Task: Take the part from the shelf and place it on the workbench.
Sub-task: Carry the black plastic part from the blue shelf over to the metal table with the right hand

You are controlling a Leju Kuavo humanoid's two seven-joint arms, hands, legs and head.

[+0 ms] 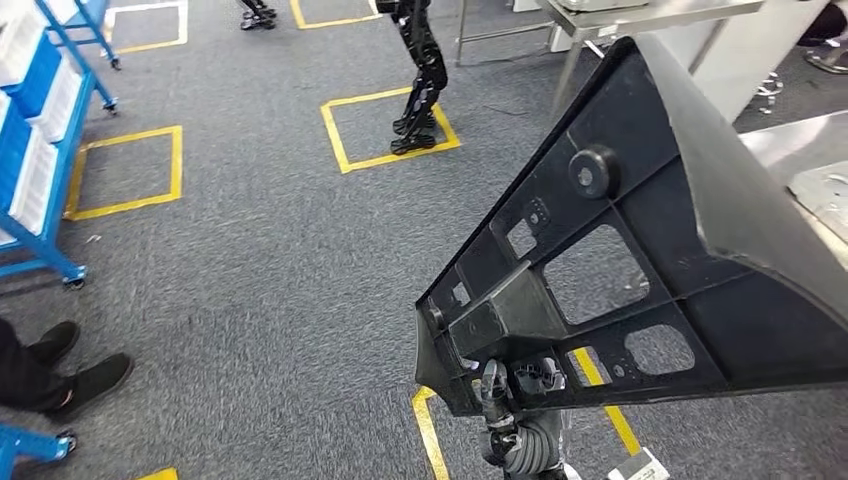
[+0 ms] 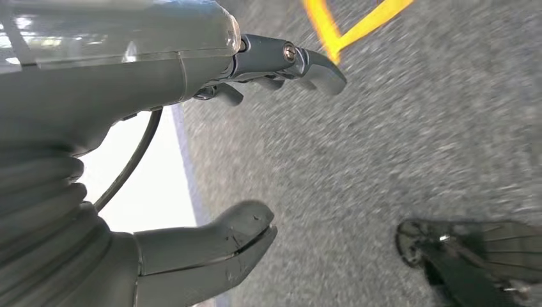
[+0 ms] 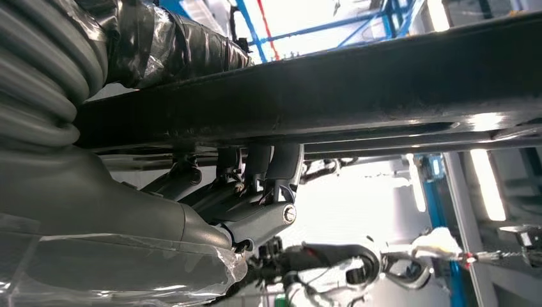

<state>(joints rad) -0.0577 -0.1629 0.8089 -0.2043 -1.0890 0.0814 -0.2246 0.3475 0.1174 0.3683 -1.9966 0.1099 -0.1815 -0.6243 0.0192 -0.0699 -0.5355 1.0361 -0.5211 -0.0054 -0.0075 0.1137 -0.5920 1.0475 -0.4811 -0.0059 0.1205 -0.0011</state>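
Head view: right hand (image 1: 520, 385) gripping large black ribbed triangular plastic part (image 1: 640, 250) at its narrow end, long axis running up-right toward steel desk (image 1: 800, 150). Left wrist view: left hand (image 2: 211, 160) open, holding nothing, above grey carpet (image 2: 415, 141). Right wrist view: fingers (image 3: 255, 166) hooked over part's edge.

Part (image 1: 640, 250): matt black plastic, ribbed. Floor (image 1: 250, 250): rough grey carpet. Workbench (image 1: 800, 150): smooth, shiny metal.

Blue racks (image 1: 40, 150), yellow floor squares (image 1: 385, 130), a person's black shoes (image 1: 70, 375).
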